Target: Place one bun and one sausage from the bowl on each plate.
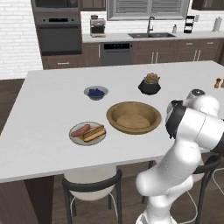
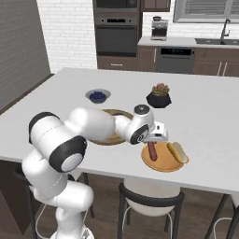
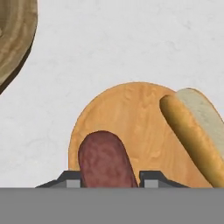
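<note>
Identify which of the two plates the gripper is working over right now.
The plain orange plate, under the gripper, with sausage between the fingers. The grey-rimmed plate sits to the left of the wooden bowl.

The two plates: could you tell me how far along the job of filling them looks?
Nearly finished. The grey-rimmed plate already holds a sausage and a bun. The wooden bowl looks empty. On the orange plate a bun lies in place, and the claw is over the plate with the second sausage between its fingers. Whether it still grips is unclear; what is left is letting go and withdrawing.
</note>
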You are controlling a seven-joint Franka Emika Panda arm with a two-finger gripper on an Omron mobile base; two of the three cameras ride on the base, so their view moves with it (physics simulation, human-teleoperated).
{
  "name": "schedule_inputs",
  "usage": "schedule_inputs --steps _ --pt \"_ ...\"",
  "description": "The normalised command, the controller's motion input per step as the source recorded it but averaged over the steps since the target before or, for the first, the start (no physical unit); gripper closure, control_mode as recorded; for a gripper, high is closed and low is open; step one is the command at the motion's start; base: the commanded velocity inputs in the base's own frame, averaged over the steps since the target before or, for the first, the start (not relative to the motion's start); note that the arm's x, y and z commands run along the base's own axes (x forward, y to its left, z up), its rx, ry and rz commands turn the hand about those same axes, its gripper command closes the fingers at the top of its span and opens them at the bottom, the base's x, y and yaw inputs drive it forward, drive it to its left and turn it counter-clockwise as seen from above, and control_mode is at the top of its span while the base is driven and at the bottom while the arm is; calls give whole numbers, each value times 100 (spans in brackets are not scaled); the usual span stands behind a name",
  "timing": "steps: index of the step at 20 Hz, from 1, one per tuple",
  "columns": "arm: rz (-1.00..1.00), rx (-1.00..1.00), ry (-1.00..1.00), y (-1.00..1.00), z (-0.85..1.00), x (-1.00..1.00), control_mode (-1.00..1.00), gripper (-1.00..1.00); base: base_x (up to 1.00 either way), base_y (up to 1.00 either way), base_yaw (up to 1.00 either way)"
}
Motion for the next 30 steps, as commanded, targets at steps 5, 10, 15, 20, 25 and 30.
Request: schedule_inputs --steps 5,10,15,20,25,30 --pt "10 -12 3 -18 -36 19 -100 100 0 0 0" --pt "9 -14 0 -11 -51 -28 -100 100 0 0 0" --pt "9 -10 0 0 -32 -23 -100 -100 0 0 0" --pt "9 -2 0 0 -1 4 -100 -100 0 0 0" --pt "9 0 0 0 21 30 -100 -100 0 0 0" --pt "6 0 -1 -9 58 -13 -100 -100 0 0 0"
